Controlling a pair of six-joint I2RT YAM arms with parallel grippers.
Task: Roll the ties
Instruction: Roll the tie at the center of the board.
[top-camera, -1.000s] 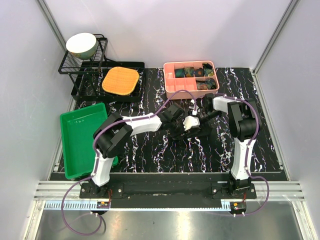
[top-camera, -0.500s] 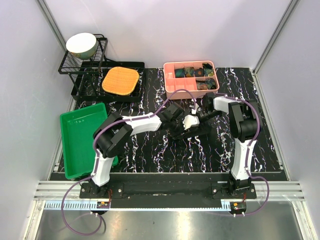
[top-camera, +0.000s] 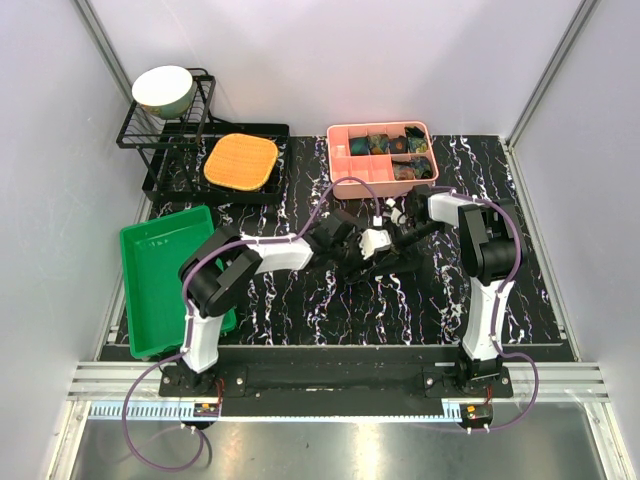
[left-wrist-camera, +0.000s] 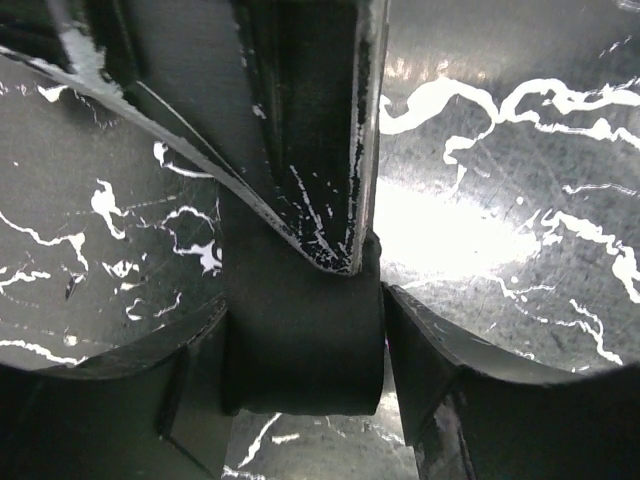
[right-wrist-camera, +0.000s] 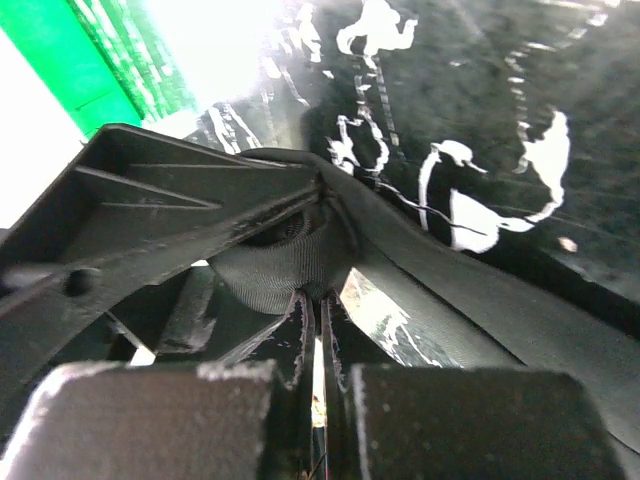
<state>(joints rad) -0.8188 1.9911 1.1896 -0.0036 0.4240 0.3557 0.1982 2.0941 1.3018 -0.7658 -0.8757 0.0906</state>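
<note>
A black tie lies on the dark marbled table, one end wound into a small roll, the rest trailing off flat. My left gripper straddles the roll, fingers just off its sides with a thin gap on the right, so it is open. From the far side my right gripper has its fingertips pressed together where the strip leaves the roll, apparently pinching the fabric. In the top view both grippers, left and right, meet mid-table and hide the roll.
A pink compartment box holding several rolled ties stands at the back. A green tray sits at the left, and behind it a black rack with a bowl and an orange pad.
My right gripper has closed at the roll. The left gripper's jaws have widened off the roll, and the left wrist has slid a little toward the left front.
</note>
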